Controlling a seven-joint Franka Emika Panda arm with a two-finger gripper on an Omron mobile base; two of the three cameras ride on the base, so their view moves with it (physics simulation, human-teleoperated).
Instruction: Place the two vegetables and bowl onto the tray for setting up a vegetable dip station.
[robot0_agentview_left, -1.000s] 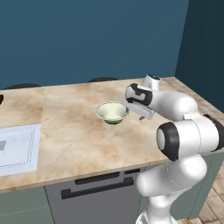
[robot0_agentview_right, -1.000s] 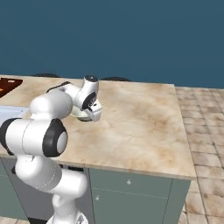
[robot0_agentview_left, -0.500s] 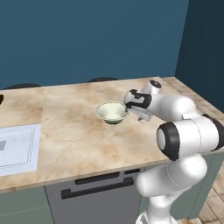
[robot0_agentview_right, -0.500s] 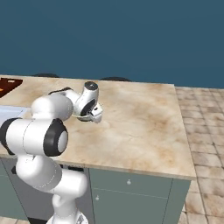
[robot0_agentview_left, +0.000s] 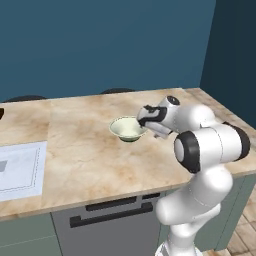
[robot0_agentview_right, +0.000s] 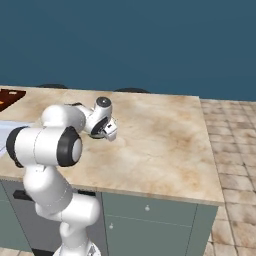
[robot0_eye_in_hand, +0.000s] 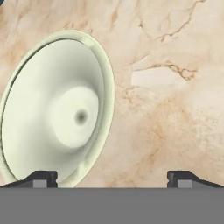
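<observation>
bowl (robot0_agentview_left: 128, 129): upright mid-counter (robot0_agentview_left: 85, 155), empty, not yet on a tray
tool (robot0_agentview_left: 146, 116): released, jaws wide, low at the bowl's right rim, likely lining up to pinch that rim
tray (robot0_agentview_right: 9, 96): far left, well apart

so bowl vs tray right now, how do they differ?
The bowl is round and pale greenish-white; the tray is flat and dark reddish-brown. The bowl sits mid-counter right beside the gripper, whose jaws are open; the tray lies at the far left end, cut off by the frame edge. Both rest on the marble counter.
</observation>
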